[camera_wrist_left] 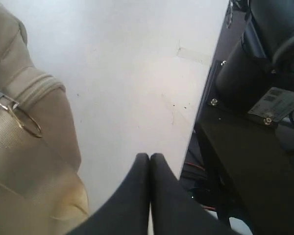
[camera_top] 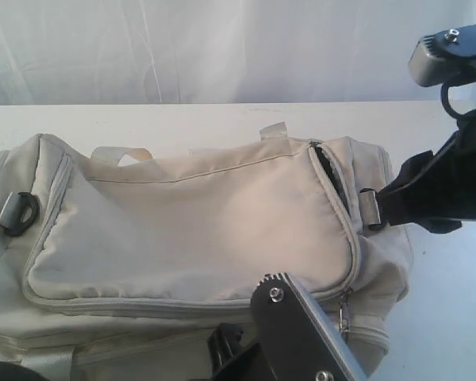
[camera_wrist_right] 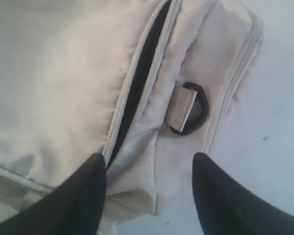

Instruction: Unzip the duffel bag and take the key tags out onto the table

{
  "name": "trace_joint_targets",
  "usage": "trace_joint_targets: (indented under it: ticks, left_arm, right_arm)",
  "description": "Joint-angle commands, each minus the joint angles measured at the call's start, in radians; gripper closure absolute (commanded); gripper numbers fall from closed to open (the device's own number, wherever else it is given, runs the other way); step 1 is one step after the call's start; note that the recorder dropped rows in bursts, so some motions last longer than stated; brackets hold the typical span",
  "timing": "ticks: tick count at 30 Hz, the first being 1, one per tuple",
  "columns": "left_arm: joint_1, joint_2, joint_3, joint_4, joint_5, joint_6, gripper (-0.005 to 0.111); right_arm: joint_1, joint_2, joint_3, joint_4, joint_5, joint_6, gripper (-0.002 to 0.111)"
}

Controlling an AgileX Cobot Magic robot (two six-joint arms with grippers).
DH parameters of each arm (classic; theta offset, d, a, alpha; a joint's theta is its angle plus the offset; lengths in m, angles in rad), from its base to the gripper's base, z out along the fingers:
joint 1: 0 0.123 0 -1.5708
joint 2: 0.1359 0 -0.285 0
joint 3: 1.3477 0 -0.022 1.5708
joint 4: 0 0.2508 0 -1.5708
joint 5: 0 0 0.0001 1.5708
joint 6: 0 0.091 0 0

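White table (camera_top: pixel 222 119) before a white curtain (camera_top: pixel 143 48); the duffel bag (camera_top: pixel 190 222) lies flat, a little in from the far edge, its zipper (camera_wrist_right: pixel 137 83) parted slightly at the end by the strap ring (camera_wrist_right: pixel 196 110). Fabric looks soft and slack, likely to bunch, so grip the zipper pull, which I can make out. Right gripper (camera_wrist_right: pixel 148 164) hangs spread over that gap, left gripper (camera_wrist_left: pixel 150 159) pinched empty near a table edge; key tags unseen.

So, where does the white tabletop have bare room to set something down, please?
Free: the strip of white tabletop behind the beige fabric duffel bag, and the patch right of its end. Crowded: the front, by the left arm.
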Motion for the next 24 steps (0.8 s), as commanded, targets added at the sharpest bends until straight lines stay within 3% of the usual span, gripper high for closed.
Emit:
trace_joint_targets:
  ticks: [1,3,8,15,20,24]
  left_arm:
    - [-0.008,-0.006,-0.013,-0.001,-0.018,-0.024,0.107]
    - [-0.008,-0.006,-0.013,0.004,0.020,-0.024,0.107]
    - [-0.004,-0.004,-0.013,0.036,-0.020,-0.052,0.107]
    - [0.027,-0.004,-0.013,0.148,-0.016,-0.081,0.066]
    - [0.027,0.060,-0.013,0.280,-0.030,-0.170,0.059]
    - [0.027,0.106,-0.013,0.289,-0.165,-0.190,0.059]
  right_arm:
    - [-0.003,0.000,-0.001,0.015,0.040,0.063,0.058]
    - [-0.003,0.000,-0.001,0.025,0.050,0.190,0.058]
    - [-0.003,0.023,-0.002,0.023,0.073,0.164,0.059]
    - [-0.005,0.164,-0.111,-0.022,0.142,0.071,0.064]
    - [-0.005,0.175,-0.119,-0.022,0.093,0.073,0.064]
    - [-0.005,0.175,-0.119,-0.022,0.088,0.073,0.064]
